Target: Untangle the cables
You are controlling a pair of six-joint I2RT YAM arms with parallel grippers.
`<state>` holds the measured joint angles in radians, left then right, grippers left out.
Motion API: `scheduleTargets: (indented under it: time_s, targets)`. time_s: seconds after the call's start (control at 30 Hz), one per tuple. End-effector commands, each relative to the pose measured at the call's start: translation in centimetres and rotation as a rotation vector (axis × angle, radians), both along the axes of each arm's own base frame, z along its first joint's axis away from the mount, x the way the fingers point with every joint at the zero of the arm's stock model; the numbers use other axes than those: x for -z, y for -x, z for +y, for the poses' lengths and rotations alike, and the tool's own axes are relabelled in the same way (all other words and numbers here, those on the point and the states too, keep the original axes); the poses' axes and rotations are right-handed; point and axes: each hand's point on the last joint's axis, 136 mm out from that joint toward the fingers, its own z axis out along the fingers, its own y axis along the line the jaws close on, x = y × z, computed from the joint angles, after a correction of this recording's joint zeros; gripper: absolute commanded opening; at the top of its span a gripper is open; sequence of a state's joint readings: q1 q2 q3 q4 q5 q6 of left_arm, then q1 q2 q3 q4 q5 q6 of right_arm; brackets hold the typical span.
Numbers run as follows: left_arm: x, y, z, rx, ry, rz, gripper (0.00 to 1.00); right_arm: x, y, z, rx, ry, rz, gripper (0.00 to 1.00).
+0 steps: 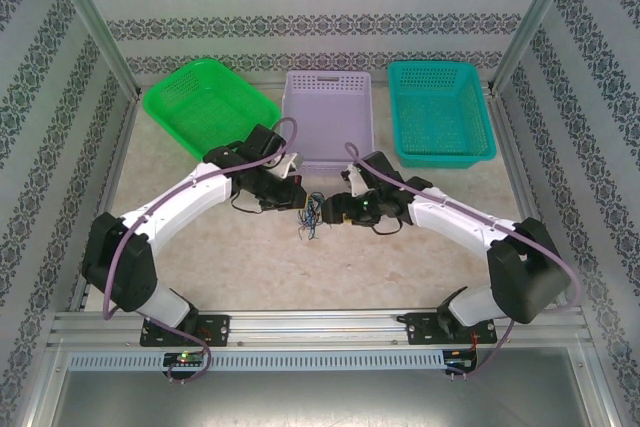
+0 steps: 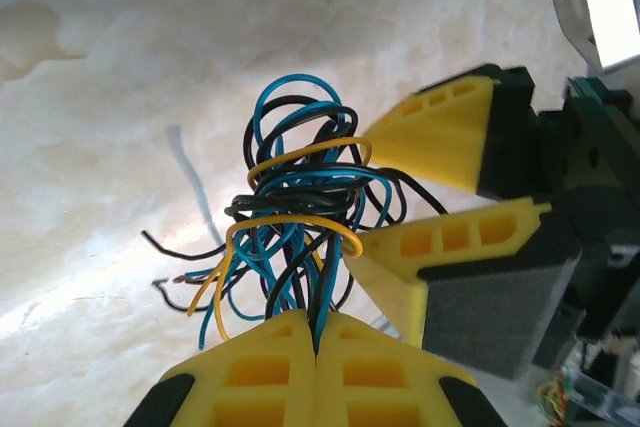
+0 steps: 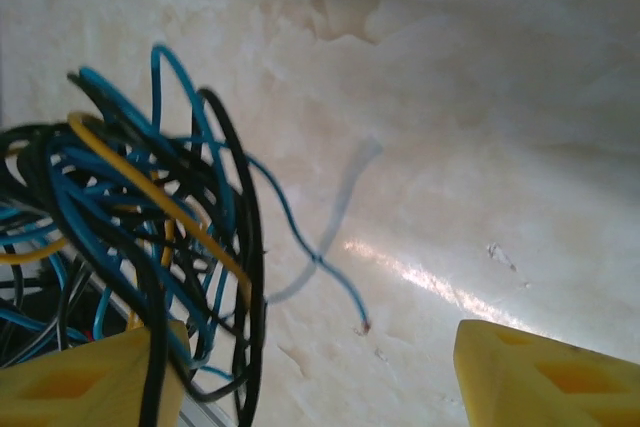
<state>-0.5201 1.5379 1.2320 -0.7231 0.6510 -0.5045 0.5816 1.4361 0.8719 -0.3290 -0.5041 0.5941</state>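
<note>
Walls (image 1: pixel 320 7) papered in a grey floral stripe close in three sides, with aluminium posts (image 1: pixel 95 17) at the corners. The tabletop (image 1: pixel 240 267) is pale, marbled cream, with glossy streaks of light in both wrist views. Along its far edge stand three perforated plastic baskets: a green basket (image 1: pixel 205 102) set askew on the left, a lilac basket (image 1: pixel 328 112) in the middle, a teal basket (image 1: pixel 440 112) on the right. The white left arm (image 1: pixel 185 202) and right arm (image 1: pixel 455 215) bend inward from the near rail and meet in front of the lilac basket. The left gripper (image 2: pixel 316 332) has its yellow jaws pressed together on the cables (image 2: pixel 300 197), strands rising out of the seam between them. The right gripper (image 3: pixel 320 367) has its jaws wide apart, one tip among the strands, the other apart from them. From above the cables are a small dark tuft between the grippers; the wrist views resolve black, blue and yellow loops, and the right wrist view shows one blue strand (image 3: pixel 316 260) trailing free, a blue-grey mark on the tabletop crossing behind it
</note>
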Motion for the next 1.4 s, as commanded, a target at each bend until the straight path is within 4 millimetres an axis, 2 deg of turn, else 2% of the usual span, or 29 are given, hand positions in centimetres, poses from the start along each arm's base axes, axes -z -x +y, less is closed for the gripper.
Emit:
scheduleTargets:
  time_s: [0.0,0.17,0.3,0.4,0.6,0.63,0.67,0.7,0.77,0.87,1.0,1.17,1.37]
  targets:
    - [-1.9,1.3,-0.5,0.091,0.099,0.058,0.00,-2.9,-0.6,1.8,-0.091,-0.178,-0.083,0.73]
    - [-2.0,1.5,-0.5,0.126,0.117,0.090,0.00,-4.0,-0.6,2.8,-0.133,-0.275,-0.067,0.72]
    - [-2.2,1.2,-0.6,0.126,0.124,0.086,0.00,-3.9,-0.8,3.8,-0.148,-0.310,-0.037,0.64]
    - [-1.9,1.0,-0.6,0.122,0.114,0.087,0.00,-3.5,-0.9,4.0,-0.145,-0.300,-0.024,0.41]
    - [-1.4,0.1,0.8,0.061,0.026,0.057,0.00,-3.7,-1.1,2.6,-0.083,-0.268,-0.046,0.00]
    - [-1.2,-0.3,1.5,0.023,-0.021,0.044,0.04,-3.9,-1.1,2.5,-0.068,-0.268,-0.048,0.00]
    - [-1.1,-0.7,2.4,-0.039,-0.067,0.039,0.21,-4.1,-1.3,2.3,-0.046,-0.266,-0.051,0.00]
    - [-1.1,-1.2,3.2,-0.119,-0.100,0.041,0.44,-4.1,-1.5,2.0,-0.015,-0.256,-0.046,0.00]
    - [-1.7,-1.6,4.8,-0.324,-0.129,0.060,0.67,-4.3,-1.9,1.7,0.050,-0.252,-0.049,0.00]
    - [-4.5,-2.0,3.4,-0.541,0.120,0.085,0.72,-4.4,-2.7,1.1,0.170,-0.234,-0.030,0.00]
    - [-5.0,-1.6,2.0,-0.673,0.296,0.155,0.73,-4.8,-3.6,0.6,0.290,-0.231,-0.007,0.00]
    - [-4.2,-1.3,-0.5,-0.613,0.354,0.233,0.72,-5.1,-3.9,1.1,0.321,-0.222,0.052,0.00]
    - [-2.3,-1.4,-1.6,-0.645,0.364,0.286,0.77,-6.1,-4.0,2.0,0.337,-0.265,0.101,0.00]
